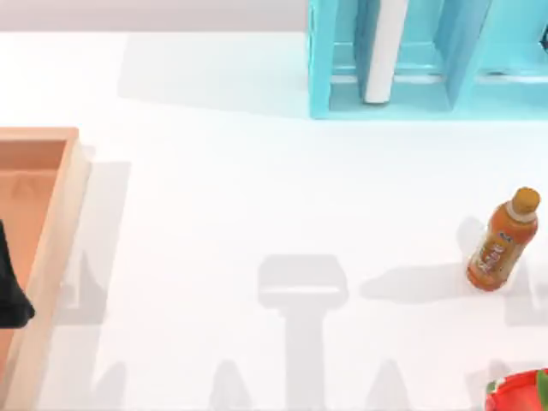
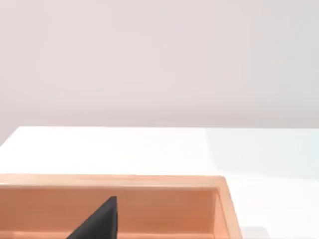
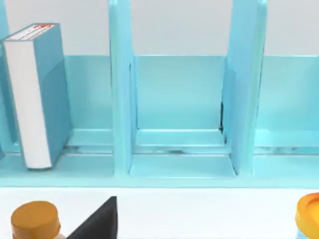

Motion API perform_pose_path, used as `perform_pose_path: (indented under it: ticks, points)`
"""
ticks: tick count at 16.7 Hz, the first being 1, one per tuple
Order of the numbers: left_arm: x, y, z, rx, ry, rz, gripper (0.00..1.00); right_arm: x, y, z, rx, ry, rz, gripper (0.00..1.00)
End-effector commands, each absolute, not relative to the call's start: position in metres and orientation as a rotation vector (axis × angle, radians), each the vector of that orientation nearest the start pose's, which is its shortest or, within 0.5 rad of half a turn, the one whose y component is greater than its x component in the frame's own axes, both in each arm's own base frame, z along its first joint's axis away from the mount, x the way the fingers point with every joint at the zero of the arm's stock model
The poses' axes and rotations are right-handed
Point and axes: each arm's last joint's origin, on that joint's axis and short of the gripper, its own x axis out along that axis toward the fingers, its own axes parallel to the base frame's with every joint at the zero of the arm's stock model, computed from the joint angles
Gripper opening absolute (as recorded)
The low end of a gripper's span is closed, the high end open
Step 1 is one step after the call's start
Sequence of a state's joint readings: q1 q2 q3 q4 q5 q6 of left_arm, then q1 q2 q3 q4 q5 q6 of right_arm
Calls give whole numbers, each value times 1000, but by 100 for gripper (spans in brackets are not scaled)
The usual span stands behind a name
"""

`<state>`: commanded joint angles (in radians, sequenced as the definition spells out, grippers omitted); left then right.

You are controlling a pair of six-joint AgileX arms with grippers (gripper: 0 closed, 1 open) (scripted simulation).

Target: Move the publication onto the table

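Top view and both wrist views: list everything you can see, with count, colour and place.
publication: 1, teal-blue cover, white pages, upright in shelf unit's left compartment
shelf unit: 1, turquoise, table's far edge, right of centre
table: 1, white
orange bottle: 1, orange, right side
tray: 1, light wood, left edge
red object: 1, near-right corner, cut off
yellow-lidded object: 1, right wrist view, cut off
left end effector: 1, black, over tray

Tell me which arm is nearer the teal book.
Right, probably: the right end effector faces the book in its shelf; the left end effector hangs over the wooden tray, far left.
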<state>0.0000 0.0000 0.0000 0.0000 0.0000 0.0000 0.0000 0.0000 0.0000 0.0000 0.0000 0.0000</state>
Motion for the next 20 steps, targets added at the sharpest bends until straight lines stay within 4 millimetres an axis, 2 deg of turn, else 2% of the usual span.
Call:
perform_pose_path:
  ticks: [4, 7, 10, 12, 15, 17, 20]
  points:
    - [106, -1, 160, 0, 0, 0, 100, 106, 0, 166, 0, -12, 2, 100]
    - [106, -1, 160, 0, 0, 0, 100, 112, 3, 188, 1, -42, 5, 100]
    - [106, -1, 160, 0, 0, 0, 100, 130, 9, 216, 3, -61, 4, 100]
    - [106, -1, 160, 0, 0, 0, 100, 151, 16, 234, 5, -63, 0, 100]
    - [106, -1, 160, 0, 0, 0, 100, 196, 35, 249, 5, -50, -9, 100]
    - [106, -1, 160, 0, 0, 0, 100, 233, 53, 248, 3, -34, -14, 100]
    - [106, -1, 160, 0, 0, 0, 100, 287, 88, 225, -3, -7, -22, 100]
